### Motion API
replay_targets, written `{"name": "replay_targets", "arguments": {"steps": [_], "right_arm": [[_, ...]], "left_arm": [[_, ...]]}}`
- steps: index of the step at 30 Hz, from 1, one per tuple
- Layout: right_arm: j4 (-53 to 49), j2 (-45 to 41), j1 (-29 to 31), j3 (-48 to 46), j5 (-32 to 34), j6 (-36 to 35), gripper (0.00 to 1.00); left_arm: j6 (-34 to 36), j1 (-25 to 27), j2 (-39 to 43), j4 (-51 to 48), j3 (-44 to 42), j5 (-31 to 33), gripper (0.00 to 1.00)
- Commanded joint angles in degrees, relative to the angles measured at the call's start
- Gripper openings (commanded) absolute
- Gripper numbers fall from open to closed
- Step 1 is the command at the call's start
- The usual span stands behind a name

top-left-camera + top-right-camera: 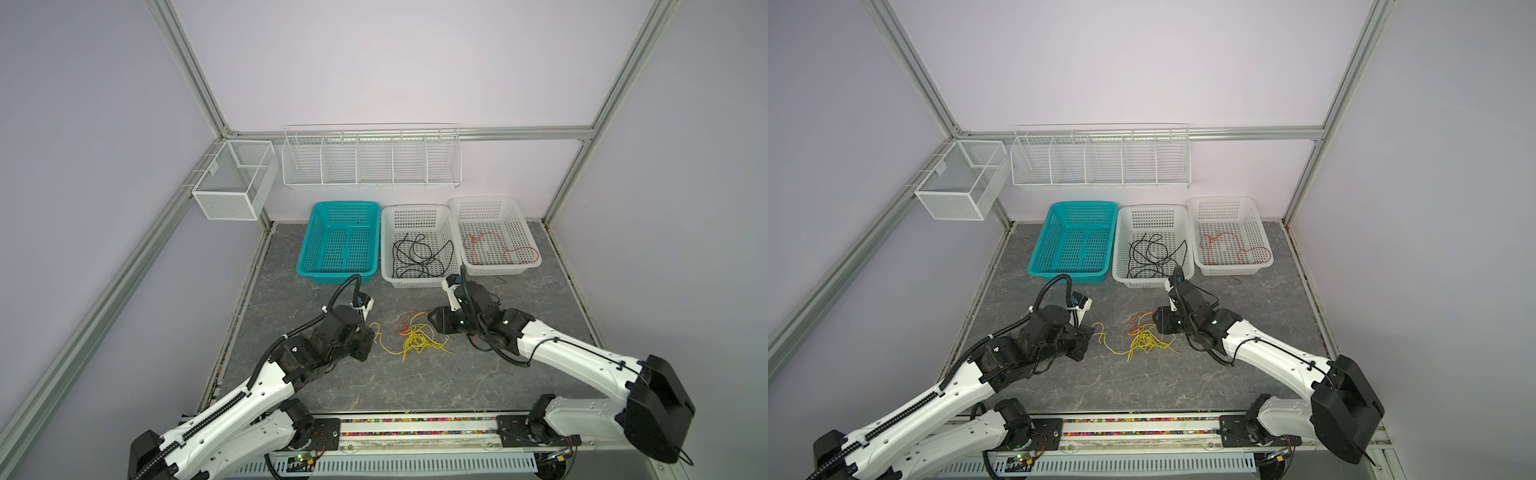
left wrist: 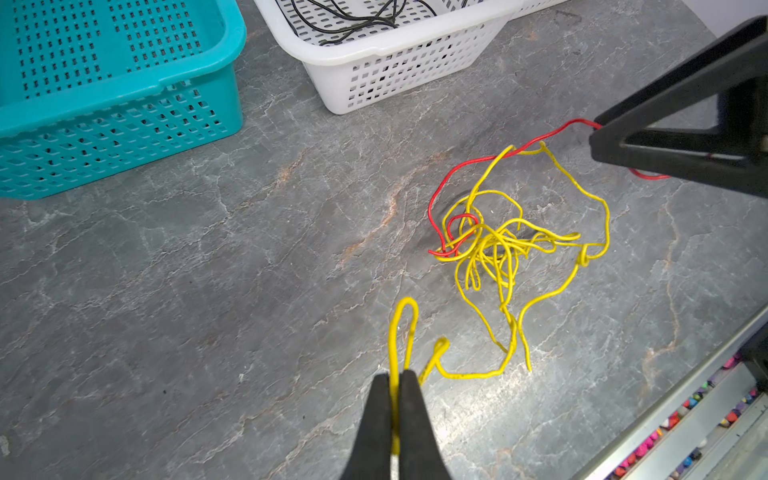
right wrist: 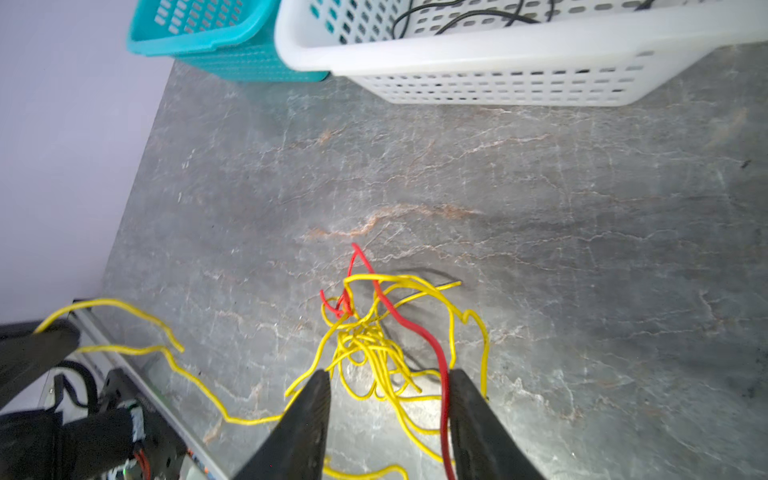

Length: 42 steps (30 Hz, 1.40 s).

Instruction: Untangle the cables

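Note:
A tangle of yellow cable [image 1: 417, 341] [image 1: 1144, 341] lies mid-table, with a red cable [image 1: 409, 321] [image 2: 457, 170] threaded through it. My left gripper [image 2: 395, 380] [image 1: 374, 332] is shut on a loop of the yellow cable [image 2: 494, 245] at the tangle's left end. My right gripper [image 3: 388, 376] [image 1: 432, 322] stands open over the tangle's right side. The red cable [image 3: 419, 332] runs between its fingers, along the inner face of one, and yellow strands [image 3: 370, 353] lie between the tips. Black cables [image 1: 419, 257] lie in the middle white basket, and another red cable [image 1: 498, 249] in the right one.
Three baskets stand in a row at the back: teal [image 1: 345, 203], middle white [image 1: 415, 208] and right white [image 1: 482, 198]. White wire racks [image 1: 370, 158] hang on the back wall and a mesh bin [image 1: 232, 183] in the left corner. A rail [image 1: 415, 428] runs along the front edge.

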State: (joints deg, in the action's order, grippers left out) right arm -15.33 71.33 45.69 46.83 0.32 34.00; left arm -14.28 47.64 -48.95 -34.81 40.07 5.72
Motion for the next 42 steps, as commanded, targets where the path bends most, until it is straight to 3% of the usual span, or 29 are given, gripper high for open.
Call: {"name": "replay_targets", "arguments": {"steps": [1,6,8,13,17,20,27,33,40,42], "right_arm": [[-5.6,-1.8,2.7,1.4,0.1,-2.3,0.51],[-9.4,-5.0,6.7,-1.0,8.2,-2.4,0.52],[-11.0,-7.9,6.2,-1.7,10.7,-2.4,0.59],[-16.5,-13.4,5.2,0.3,10.4,-3.2,0.7],[-21.0,-15.0,5.3,1.6,12.3,-2.8,0.7],[-17.4,-14.9,5.9,-0.3,7.8,-5.9,0.71],[-9.4,-8.9,7.0,-3.4,1.6,-7.1,0.68],[-8.1,-0.3,6.0,0.4,9.7,-8.9,0.69],[-3.0,8.9,1.4,2.7,3.4,-5.9,0.69],[-2.1,10.2,0.7,3.1,5.2,-7.4,0.68]], "left_arm": [[0.9,0.1,0.3,0.5,-0.5,-1.1,0.0],[0.9,0.0,0.3,0.4,-0.5,-0.9,0.0],[0.9,0.1,0.3,0.4,-0.5,-0.8,0.0],[0.9,0.1,-0.2,0.2,-0.5,-0.7,0.0],[0.9,0.1,-0.4,0.1,-0.5,-0.7,0.0],[0.9,0.1,-0.4,0.1,-0.5,-0.7,0.0],[0.9,0.0,-0.8,0.2,-0.5,-0.7,0.0],[1.1,0.1,-0.8,0.4,-0.7,-0.8,0.0],[1.5,0.1,0.5,0.9,-1.1,-1.0,0.0],[1.6,0.1,0.6,1.0,-1.1,-1.1,0.0]]}}
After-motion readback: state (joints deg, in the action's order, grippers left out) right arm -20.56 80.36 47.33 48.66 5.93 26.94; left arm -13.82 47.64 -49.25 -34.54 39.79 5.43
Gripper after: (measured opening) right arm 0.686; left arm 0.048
